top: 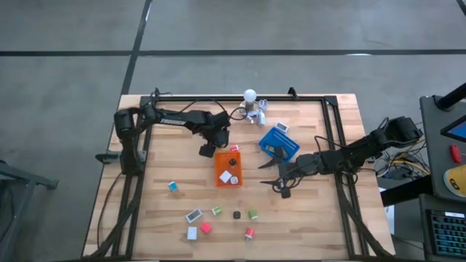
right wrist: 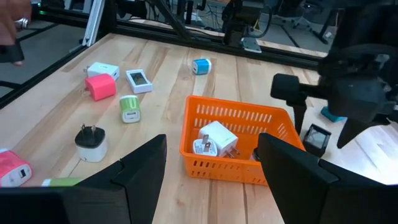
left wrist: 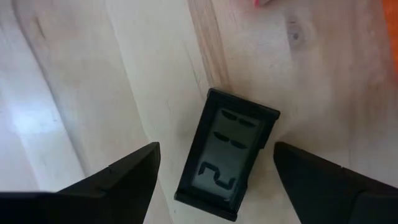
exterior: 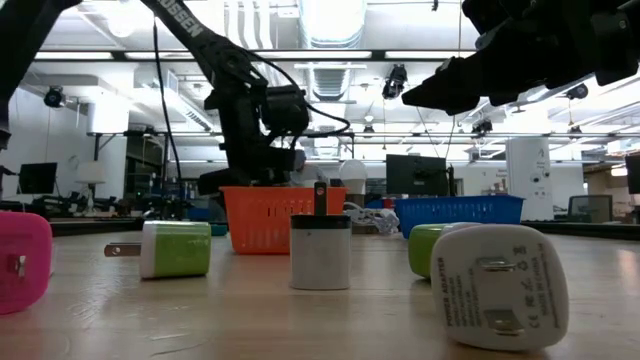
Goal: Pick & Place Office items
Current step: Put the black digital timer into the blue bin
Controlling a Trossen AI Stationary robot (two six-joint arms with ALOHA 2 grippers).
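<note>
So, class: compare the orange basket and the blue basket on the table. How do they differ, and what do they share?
The orange basket holds white pieces; the blue basket's contents cannot be made out. Orange sits mid-table, near the left claw; blue sits farther back, by the right claw. Orange lies square to the table edges; blue is turned at an angle. Both are small rectangular mesh baskets.

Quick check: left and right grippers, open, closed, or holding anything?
Left gripper: open above the small black display, holding nothing.
Right gripper: open, empty.

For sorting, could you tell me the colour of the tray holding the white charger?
Orange tray, clearest in right wrist view.
</note>
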